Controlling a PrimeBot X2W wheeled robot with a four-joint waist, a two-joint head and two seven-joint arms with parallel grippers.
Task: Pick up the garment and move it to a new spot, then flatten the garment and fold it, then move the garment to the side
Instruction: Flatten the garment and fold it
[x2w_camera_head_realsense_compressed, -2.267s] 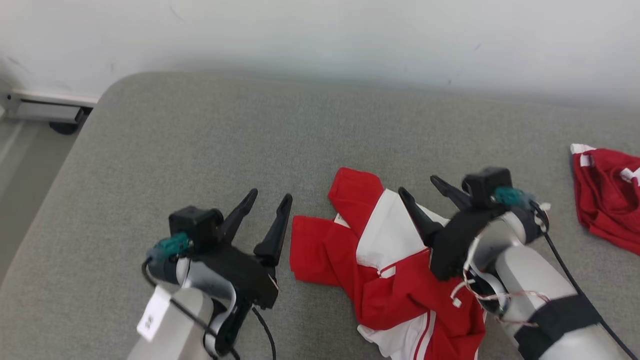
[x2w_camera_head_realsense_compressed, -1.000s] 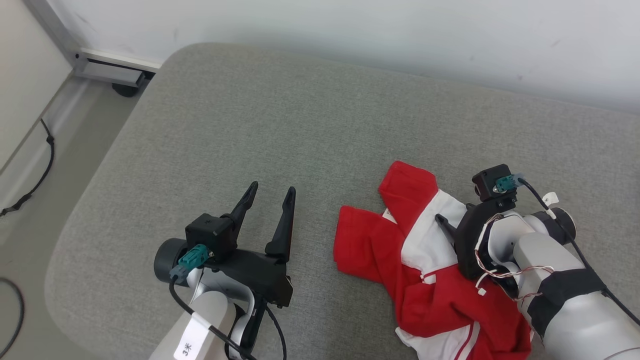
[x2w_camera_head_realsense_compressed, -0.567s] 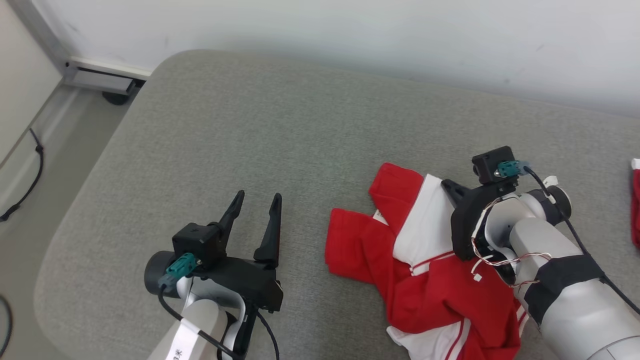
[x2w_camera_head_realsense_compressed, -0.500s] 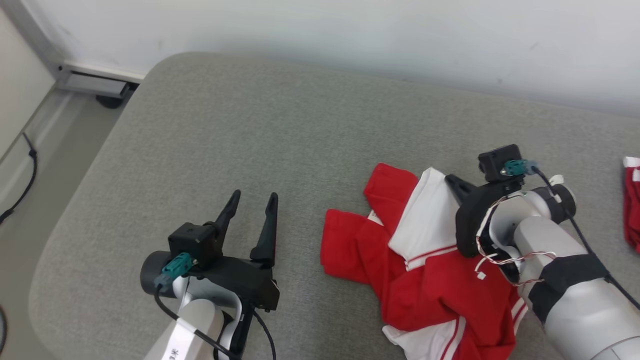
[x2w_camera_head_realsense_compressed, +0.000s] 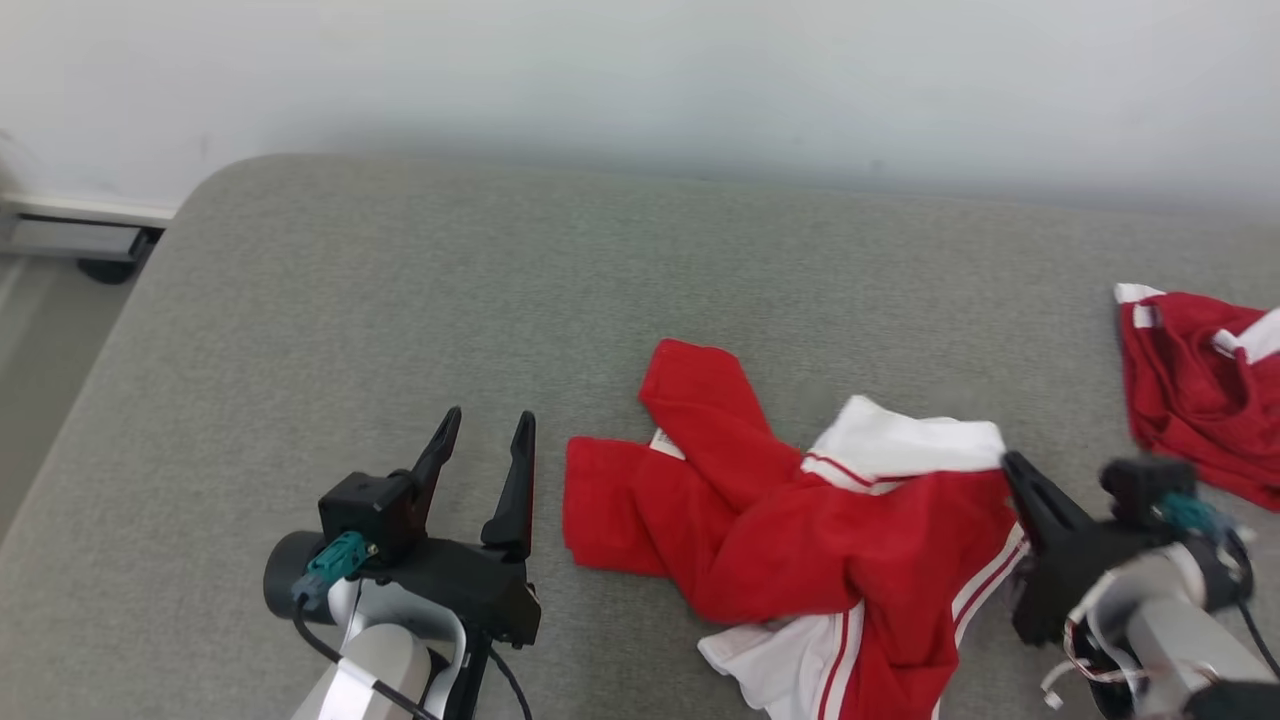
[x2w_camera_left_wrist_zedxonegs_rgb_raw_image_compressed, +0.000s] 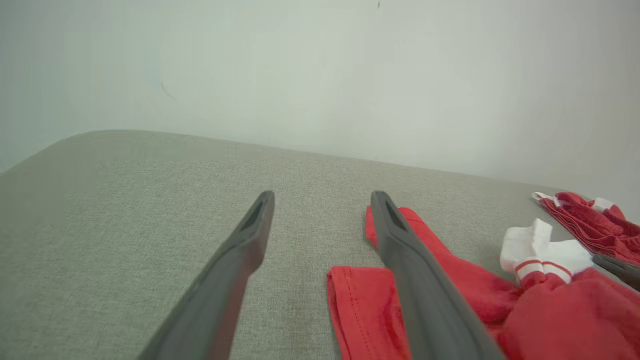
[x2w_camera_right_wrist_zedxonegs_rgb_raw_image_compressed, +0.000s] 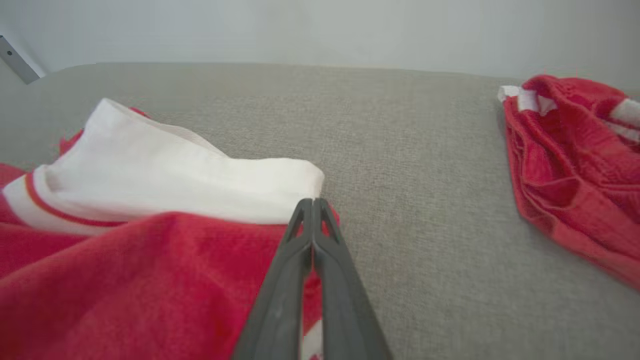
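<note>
Left side: no change. The left gripper still hovers just above the grey woven-fabric cushion, fingers spread wide with nothing between them, just beside the left edge of the crumpled red-and-white cloth garment and not touching it. Middle: the garment's shape has changed. A second ago its white panel lay flat and open under spread right fingers; now it is bunched into a raised fold and drawn over toward the right, with the red body gathered up behind it. The lower hem with the white stripes trails toward the near edge. The head camera has also swung, so ignore the overall shift in framing. Right side: the right gripper has snapped closed. In the right wrist view the two fingers are pressed flat together, tips at the seam where white meets red, with cloth puckered around them. I read that as a thin pinch on the garment's edge, so the pick-up is secured but the garment is still mostly resting on the cushion at centre-right. The carry to a new spot is still ahead. Far right: a second rumpled red garment with white trim lies well apart, untouched.
</note>
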